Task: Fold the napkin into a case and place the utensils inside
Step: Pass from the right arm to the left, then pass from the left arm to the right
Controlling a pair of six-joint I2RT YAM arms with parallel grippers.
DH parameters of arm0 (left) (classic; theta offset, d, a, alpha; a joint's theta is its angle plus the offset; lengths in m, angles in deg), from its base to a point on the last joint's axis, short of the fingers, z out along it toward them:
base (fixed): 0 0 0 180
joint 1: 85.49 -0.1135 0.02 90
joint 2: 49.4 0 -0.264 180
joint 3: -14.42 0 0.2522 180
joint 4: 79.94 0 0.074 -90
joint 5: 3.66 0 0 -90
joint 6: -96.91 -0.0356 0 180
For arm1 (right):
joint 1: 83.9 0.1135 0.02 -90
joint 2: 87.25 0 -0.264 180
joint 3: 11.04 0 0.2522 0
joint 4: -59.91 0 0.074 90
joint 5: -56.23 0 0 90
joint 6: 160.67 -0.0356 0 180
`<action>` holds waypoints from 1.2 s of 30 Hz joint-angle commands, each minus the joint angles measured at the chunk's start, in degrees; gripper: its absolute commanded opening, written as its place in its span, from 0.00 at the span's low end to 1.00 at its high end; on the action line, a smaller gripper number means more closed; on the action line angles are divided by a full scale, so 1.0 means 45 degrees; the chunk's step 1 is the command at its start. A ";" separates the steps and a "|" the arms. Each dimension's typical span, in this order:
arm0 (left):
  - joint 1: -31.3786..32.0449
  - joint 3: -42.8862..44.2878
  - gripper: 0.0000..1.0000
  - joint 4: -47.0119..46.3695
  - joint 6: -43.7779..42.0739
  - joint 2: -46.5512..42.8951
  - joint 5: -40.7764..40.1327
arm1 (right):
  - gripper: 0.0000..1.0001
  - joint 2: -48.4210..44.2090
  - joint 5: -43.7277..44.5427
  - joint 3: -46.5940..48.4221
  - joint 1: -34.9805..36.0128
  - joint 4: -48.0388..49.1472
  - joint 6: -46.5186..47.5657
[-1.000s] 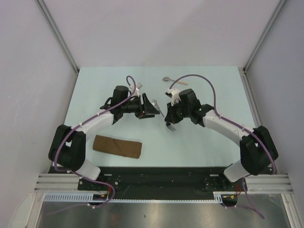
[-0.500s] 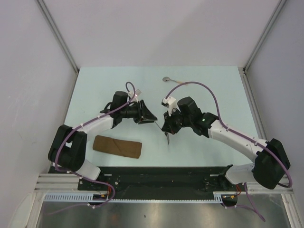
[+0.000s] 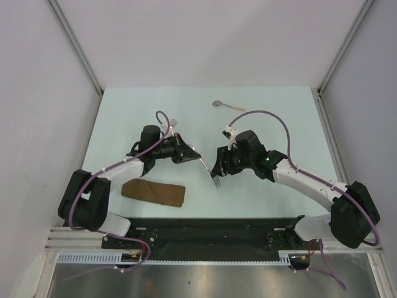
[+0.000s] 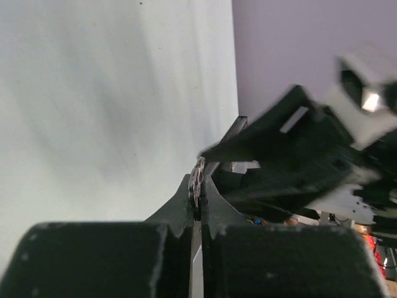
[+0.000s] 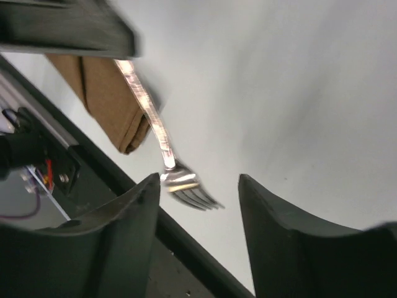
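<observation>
The pale green desk carries two things lying flat. The case, a long folded strip of brown cloth, lies near the front edge on the left. The spoon lies well apart from it, near the far edge, right of middle.

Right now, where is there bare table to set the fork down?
Far-left table beside the spoon, and the strip right of the right arm. Crowded: centre, left tool and right tool around the fork; napkin near-left.
</observation>
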 commanded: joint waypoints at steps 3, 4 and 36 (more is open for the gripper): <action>-0.0183 -0.1048 0.00 -0.5179 0.2019 -0.1251 0.0580 | 0.68 -0.1921 -0.0521 -0.3390 -0.0919 0.3037 -0.6530; -0.0183 -0.1106 0.00 -0.5238 0.1941 -0.1291 0.0659 | 0.68 -0.2138 -0.0620 -0.3606 -0.1114 0.3161 -0.6884; 0.0325 -0.0442 0.00 -0.4125 -0.0462 -0.2404 0.4097 | 0.41 -0.2081 -0.5387 -0.2495 0.0485 0.4998 0.0300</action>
